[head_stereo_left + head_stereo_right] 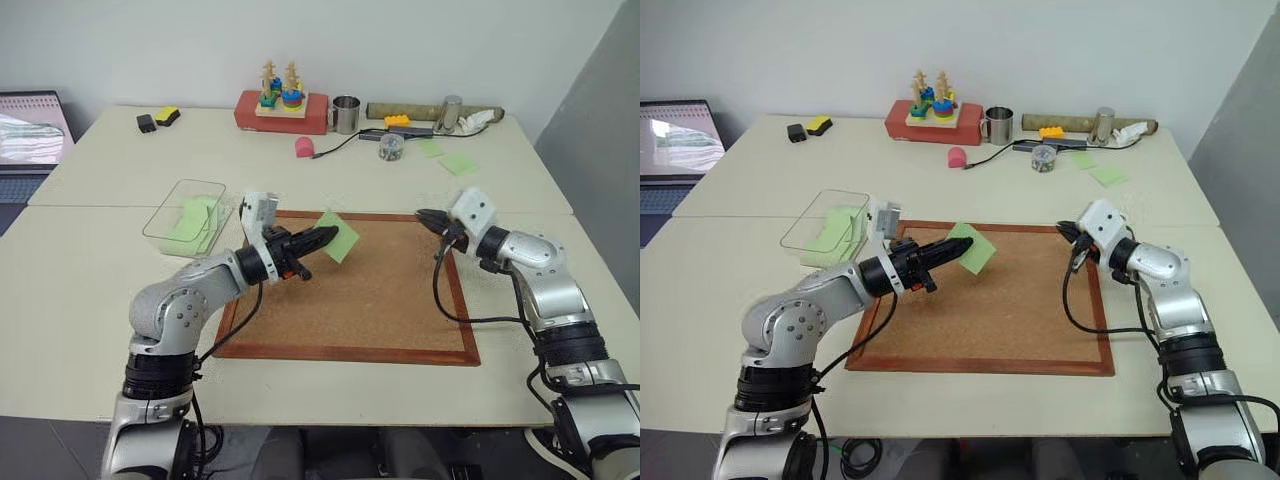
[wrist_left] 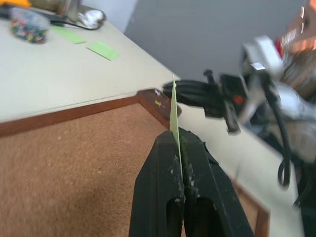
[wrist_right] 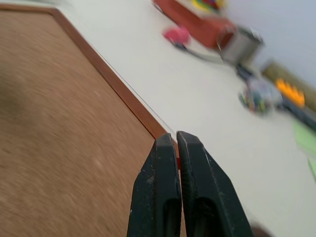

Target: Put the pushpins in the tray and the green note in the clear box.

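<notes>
Left hand (image 1: 328, 236) reaches level over the cork board (image 1: 380, 300), clamping the green note (image 1: 340, 236); right hand (image 1: 424, 216) pinched together.

The laptop (image 1: 30, 140) is cut off by the picture's left edge; the clear box (image 1: 830, 215) has its near right corner hidden behind the left wrist; the green note (image 2: 174, 118) shows edge-on in the left wrist view, its lower part hidden between the jaws; the jar (image 3: 256, 96) of small coloured bits on the bench is blurred, its contents too small to tell.
</notes>
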Tool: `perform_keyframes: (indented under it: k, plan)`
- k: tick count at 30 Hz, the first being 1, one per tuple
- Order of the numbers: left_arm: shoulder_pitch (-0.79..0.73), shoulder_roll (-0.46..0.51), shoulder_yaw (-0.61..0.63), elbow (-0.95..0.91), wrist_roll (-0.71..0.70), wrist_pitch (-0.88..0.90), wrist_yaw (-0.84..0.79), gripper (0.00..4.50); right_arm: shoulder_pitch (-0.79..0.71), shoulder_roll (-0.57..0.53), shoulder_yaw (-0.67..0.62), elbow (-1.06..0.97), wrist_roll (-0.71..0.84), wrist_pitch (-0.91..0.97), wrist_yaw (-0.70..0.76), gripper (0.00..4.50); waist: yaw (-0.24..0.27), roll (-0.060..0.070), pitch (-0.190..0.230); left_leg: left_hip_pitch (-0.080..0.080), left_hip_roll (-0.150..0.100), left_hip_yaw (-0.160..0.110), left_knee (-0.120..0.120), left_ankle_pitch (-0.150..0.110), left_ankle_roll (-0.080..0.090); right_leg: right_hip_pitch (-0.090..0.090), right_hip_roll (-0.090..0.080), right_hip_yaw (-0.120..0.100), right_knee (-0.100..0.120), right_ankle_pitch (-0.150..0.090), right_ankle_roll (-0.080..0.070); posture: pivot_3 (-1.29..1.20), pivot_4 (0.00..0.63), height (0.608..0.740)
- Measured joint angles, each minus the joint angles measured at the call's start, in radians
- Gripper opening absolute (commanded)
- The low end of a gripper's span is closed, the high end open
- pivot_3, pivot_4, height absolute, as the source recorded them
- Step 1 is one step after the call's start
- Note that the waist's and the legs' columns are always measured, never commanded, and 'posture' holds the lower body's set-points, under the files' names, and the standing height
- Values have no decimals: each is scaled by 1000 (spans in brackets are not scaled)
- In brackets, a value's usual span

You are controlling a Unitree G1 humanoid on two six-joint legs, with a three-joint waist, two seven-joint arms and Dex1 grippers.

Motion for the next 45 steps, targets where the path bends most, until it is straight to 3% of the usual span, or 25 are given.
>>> perform_keyframes:
  k: [10, 18, 24, 29, 31, 36, 45]
  plan:
    - [-45, 3, -163, -52, 175, -163, -92, 71, -131, 13, -137, 269, 50, 110, -169, 0, -12, 1, 0, 0, 0, 1, 0, 0, 0, -1, 1, 1, 0, 0, 0, 0, 150, 740]
    - [-34, 4, -170, -50, 211, -186, -119, 0, -154, 23, -177, 361, 97, 174, -178, 1615, -20, 1, 0, 0, 0, 1, 0, 0, 0, -1, 1, 1, 0, 0, 0, 0, 150, 740]
    - [-28, 4, -169, -47, 226, -188, -126, 0, -155, 23, -184, 361, 112, 192, -169, 3164, -21, 1, 0, 0, 0, 1, 0, 0, 0, -1, 1, 1, 0, 0, 0, 0, 150, 740]
    - [-28, -2, -157, -47, 229, -186, -114, 0, -154, 23, -194, 356, 125, 184, -153, 4048, -21, 1, 0, 0, 0, 1, 0, 0, 0, -1, 1, 1, 0, 0, 0, 0, 150, 740]
    - [-29, -4, -126, -34, 224, -180, -104, 0, -144, 23, -187, 289, 143, 178, -104, 4048, -22, 2, 1, -1, 0, 1, 0, 0, 0, -1, 1, 1, 0, 0, 0, 0, 150, 740]
    - [-84, -5, 4, 111, 272, -208, 16, 0, -47, 24, -102, -113, 255, 280, 108, 4048, -25, 3, 2, -1, 2, -1, 0, 0, 0, -1, 2, -1, 0, 0, 1, 0, 150, 740]
    - [-108, 49, 176, 329, 495, -320, 358, 0, 7, 114, -26, -622, 511, 564, 118, 4048, -18, 3, 2, -2, 1, -4, 0, 0, 0, -1, 1, -3, 0, 0, 0, 0, 150, 740]
